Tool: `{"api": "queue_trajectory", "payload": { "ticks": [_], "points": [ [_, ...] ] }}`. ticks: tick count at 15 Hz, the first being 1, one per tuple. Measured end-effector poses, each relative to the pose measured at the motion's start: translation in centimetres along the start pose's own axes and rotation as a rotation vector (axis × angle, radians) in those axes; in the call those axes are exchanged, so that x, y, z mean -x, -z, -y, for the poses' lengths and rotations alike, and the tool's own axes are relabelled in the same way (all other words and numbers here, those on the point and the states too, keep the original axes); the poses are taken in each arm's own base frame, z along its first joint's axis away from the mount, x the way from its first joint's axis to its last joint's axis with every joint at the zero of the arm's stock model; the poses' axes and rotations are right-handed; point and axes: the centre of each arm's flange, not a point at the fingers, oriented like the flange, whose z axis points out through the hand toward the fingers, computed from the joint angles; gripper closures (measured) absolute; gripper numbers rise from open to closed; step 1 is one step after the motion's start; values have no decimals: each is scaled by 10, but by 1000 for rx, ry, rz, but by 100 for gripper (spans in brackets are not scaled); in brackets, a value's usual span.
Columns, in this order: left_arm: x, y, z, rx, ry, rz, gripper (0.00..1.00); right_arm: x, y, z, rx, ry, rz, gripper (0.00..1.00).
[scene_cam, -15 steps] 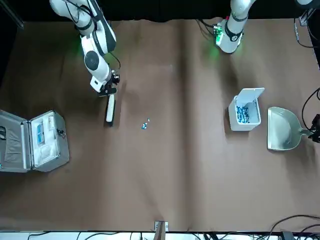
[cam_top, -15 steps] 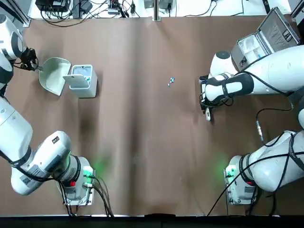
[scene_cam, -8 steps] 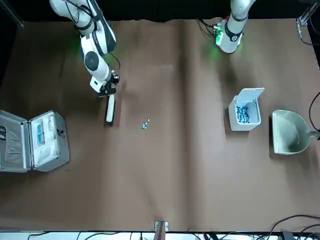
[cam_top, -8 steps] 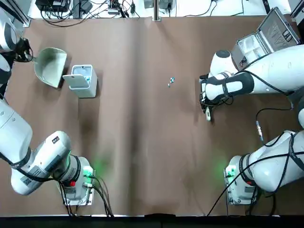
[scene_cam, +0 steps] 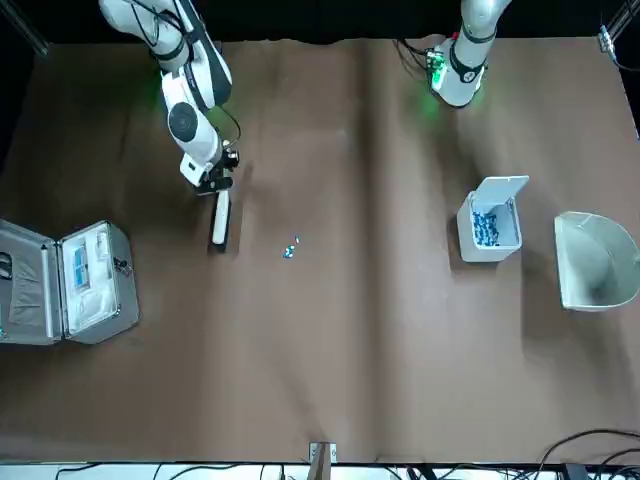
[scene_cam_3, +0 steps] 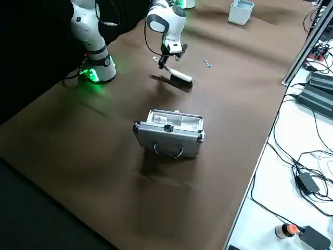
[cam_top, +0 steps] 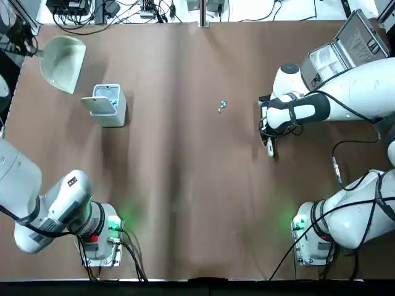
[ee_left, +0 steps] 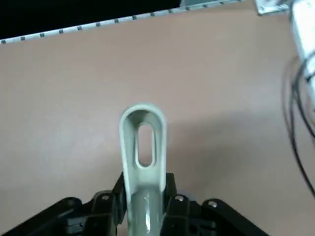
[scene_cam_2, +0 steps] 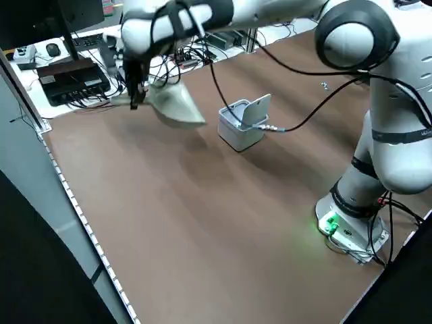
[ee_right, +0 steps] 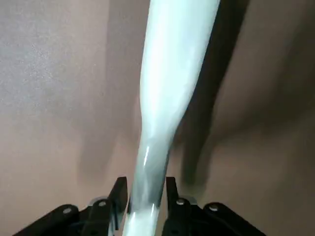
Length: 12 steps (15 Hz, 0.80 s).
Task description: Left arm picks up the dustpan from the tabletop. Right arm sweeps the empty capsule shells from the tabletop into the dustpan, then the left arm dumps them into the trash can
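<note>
Dustpan lifted, sweep to come

My left tool (ee_left: 145, 182) grips the dustpan (cam_top: 63, 63) above the worktop (cam_top: 203, 203), near the trash can (cam_top: 105, 106). Next, I judge, I must set it by the shells (scene_cam: 289, 252); beyond, my right tool (ee_right: 146, 184) is open around a brush's handle.

From my top view, the left arm (cam_top: 13, 182) is cut off by the picture's edge. The front view's edge crops the dustpan (scene_cam: 600, 262), hiding its handle from me there. The capsule shells (cam_top: 223, 106) look too tiny to count.
</note>
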Motion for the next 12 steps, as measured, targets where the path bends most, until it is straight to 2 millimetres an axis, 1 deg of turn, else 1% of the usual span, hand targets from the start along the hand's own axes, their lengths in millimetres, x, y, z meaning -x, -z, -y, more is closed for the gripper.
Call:
{"api": "queue_trajectory", "payload": {
  "ticks": [3,4,5,6,8,12],
  "points": [
    [27,49,-16,-8,-28,13,67,0,0,0,0,0,0,63],
    [39,66,-22,-17,-40,22,67,0,0,0,0,0,0,64],
    [71,98,-37,-33,-35,45,67,0,0,0,0,0,0,65],
    [91,112,-46,-42,-19,57,67,0,0,0,0,0,0,66],
    [137,134,-64,-57,3,84,67,0,0,0,0,0,0,67],
    [229,167,-90,-82,36,128,67,0,0,0,0,0,1,69]
  ]
}}
